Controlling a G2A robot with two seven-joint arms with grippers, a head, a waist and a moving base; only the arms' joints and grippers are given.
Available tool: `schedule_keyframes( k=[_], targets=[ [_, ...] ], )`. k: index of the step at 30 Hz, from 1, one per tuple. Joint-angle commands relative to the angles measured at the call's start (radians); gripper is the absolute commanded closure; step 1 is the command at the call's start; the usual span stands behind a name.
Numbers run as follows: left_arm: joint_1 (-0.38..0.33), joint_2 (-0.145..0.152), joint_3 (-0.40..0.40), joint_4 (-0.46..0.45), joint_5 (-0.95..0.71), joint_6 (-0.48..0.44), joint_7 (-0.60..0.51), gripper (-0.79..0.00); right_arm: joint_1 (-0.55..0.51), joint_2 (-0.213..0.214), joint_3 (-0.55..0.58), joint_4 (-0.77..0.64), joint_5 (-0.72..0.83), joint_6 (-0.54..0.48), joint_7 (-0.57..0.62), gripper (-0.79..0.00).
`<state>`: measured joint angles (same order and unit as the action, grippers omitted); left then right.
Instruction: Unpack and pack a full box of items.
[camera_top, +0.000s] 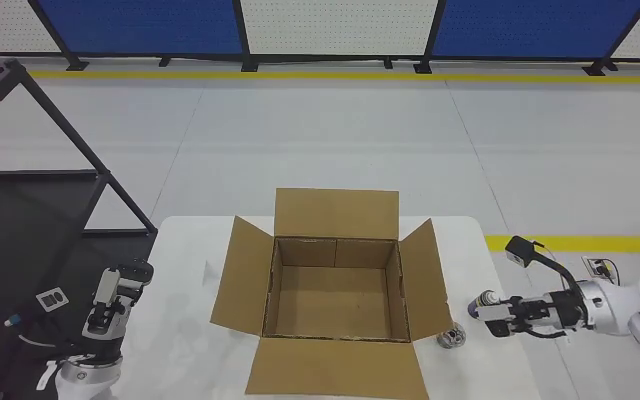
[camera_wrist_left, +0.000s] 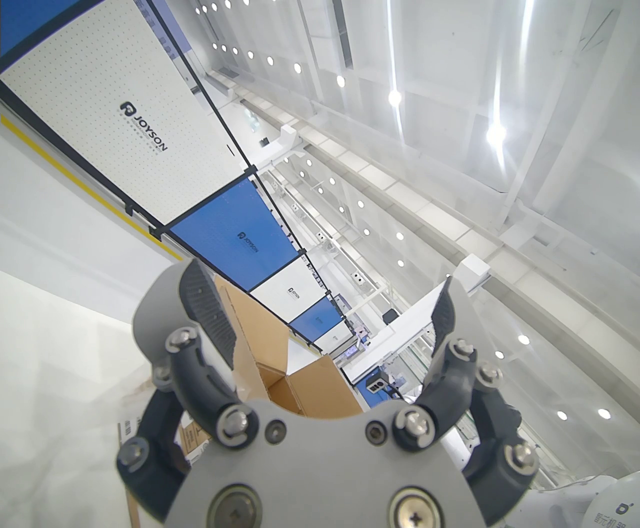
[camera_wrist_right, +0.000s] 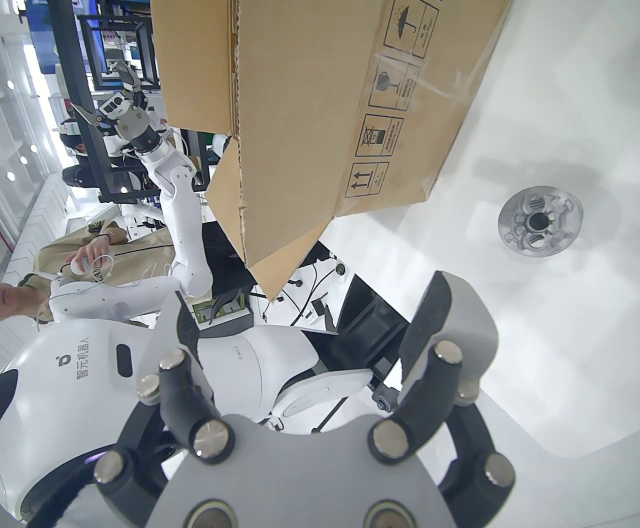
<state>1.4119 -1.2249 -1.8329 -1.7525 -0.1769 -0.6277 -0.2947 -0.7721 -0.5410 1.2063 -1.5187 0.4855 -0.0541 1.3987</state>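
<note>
Left end effector (camera_wrist_left: 325, 292): fingers spread apart, holding nothing; lower left of the top view, at the worktop's (camera_top: 185, 270) left edge.
Right end effector (camera_wrist_right: 310, 300): fingers spread apart, nothing between them; lower right of the top view, at the worktop's right edge.
Metal disc (camera_top: 452, 338): flat on the worktop, between the right end effector and the box, near the box's lower right corner.
Box (camera_top: 335, 252): centre of the top view, upright, four flaps folded outward, bare cardboard floor showing.

Top cam overhead, looking down; wrist cams low at either side; all 3 share box (camera_top: 336, 213).
</note>
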Motion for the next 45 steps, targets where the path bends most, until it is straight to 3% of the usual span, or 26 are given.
schedule_keyframes(
  k=[1, 5, 9, 16, 19, 29, 38, 45],
  targets=[
    [0.000, 0.000, 0.000, 0.000, 0.000, 0.000, 0.000, -0.785, 0.000, 0.000, 0.000, 0.000, 0.000, 0.000, 0.000, -0.785],
    [0.000, 0.000, 0.000, 0.000, 0.000, 0.000, 0.000, -0.785, -0.002, 0.000, 0.014, -0.026, -0.022, -0.044, -0.047, -0.785],
    [0.000, 0.000, 0.000, 0.000, 0.000, 0.000, 0.000, -0.785, -0.089, 0.016, 0.111, -0.125, -0.101, -0.232, -0.191, -0.785],
    [0.000, 0.000, 0.000, 0.000, 0.000, 0.000, 0.000, -0.785, -0.279, 0.042, 0.287, -0.315, -0.243, -0.521, -0.270, -0.785],
    [0.000, 0.000, 0.000, 0.000, 0.000, 0.000, 0.000, -0.785, -0.335, 0.047, 0.341, -0.383, -0.336, -0.551, -0.289, -0.785],
    [0.000, 0.000, 0.000, 0.000, 0.000, 0.000, 0.000, -0.785, -0.338, 0.044, 0.341, -0.411, -0.338, -0.586, -0.325, -0.785],
    [0.000, 0.000, 0.000, 0.000, 0.000, 0.000, 0.000, -0.785, -0.446, 0.018, 0.451, -0.672, -0.892, -0.815, -0.655, -0.785],
    [0.000, 0.000, 0.000, 0.000, 0.000, 0.000, 0.000, -0.785, -0.550, -0.003, 0.448, -0.828, -1.288, -0.852, -0.802, -0.785]
  ],
)
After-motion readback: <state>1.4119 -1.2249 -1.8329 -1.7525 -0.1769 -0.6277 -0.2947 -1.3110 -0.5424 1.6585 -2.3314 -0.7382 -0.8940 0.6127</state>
